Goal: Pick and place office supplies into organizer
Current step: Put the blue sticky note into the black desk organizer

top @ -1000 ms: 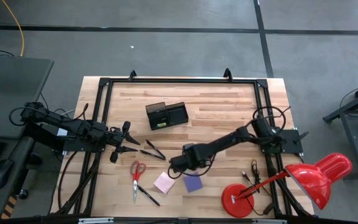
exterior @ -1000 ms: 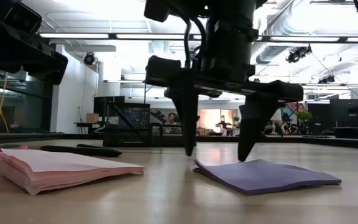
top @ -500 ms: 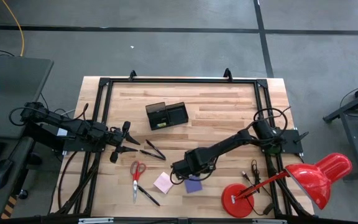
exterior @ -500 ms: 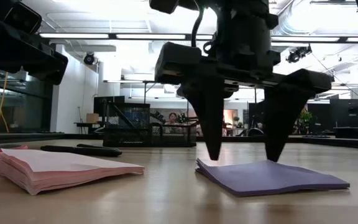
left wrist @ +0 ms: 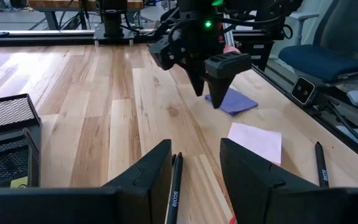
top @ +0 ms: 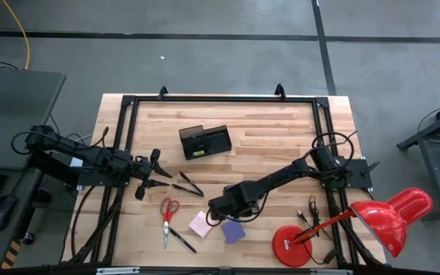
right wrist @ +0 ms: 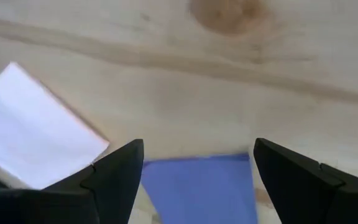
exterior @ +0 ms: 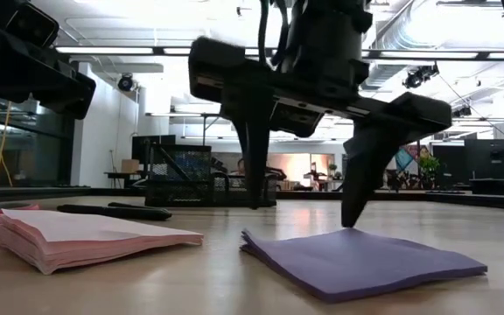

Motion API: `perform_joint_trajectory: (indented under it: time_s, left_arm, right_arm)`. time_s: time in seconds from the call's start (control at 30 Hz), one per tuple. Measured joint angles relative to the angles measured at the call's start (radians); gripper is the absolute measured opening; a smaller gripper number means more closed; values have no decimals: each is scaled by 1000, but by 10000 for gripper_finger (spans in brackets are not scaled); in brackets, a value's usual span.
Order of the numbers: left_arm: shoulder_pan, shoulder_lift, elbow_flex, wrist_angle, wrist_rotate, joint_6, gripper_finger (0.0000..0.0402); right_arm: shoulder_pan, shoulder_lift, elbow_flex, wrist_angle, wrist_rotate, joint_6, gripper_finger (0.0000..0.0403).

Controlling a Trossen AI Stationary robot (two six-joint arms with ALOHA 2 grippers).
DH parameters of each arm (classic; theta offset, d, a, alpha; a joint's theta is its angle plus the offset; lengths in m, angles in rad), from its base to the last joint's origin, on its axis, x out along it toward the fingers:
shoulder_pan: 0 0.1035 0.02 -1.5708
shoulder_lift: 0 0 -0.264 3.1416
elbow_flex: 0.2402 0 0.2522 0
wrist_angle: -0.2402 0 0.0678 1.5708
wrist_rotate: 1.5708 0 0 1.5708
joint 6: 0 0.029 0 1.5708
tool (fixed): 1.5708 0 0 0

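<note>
Hovering over the purple pad (top: pixel 233 230), your right gripper (exterior: pixel 304 210) has its 2 fingers spread apart, 1 tip beyond each side of the pad's far edge and nothing held between them. You see the pad lying flat on the table (top: pixel 273 137), with the pink sticky-note pad (top: pixel 201 224) just beside it. Farther toward the left arm lie the red-handled scissors (top: pixel 166 216) and several black pens (top: pixel 186 186). Your left gripper (top: pixel 157 172) waits near those pens, fingers parted and empty. The organizer (top: pixel 205 141) stands well apart, farther back on the table.
</note>
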Motion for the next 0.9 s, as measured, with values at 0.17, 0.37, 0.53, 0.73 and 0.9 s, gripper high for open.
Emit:
perform_joint_trajectory:
  time_s: [0.17,0.37,0.53,0.73,0.9]
  left_arm:
    - [0,0,0,0,0,0,122]
    - [0,0,0,0,0,0,122]
    - [0,0,0,0,0,0,122]
    - [0,0,0,0,0,0,122]
    - [0,0,0,0,0,0,122]
  right_arm:
    - [-13,0,0,10,7,2,298]
    - [-9,0,0,108,34,6,298]
    - [3,-1,0,165,66,-19,298]
    - [8,-1,0,151,2,-27,298]
    - [19,-1,8,157,-1,-48,298]
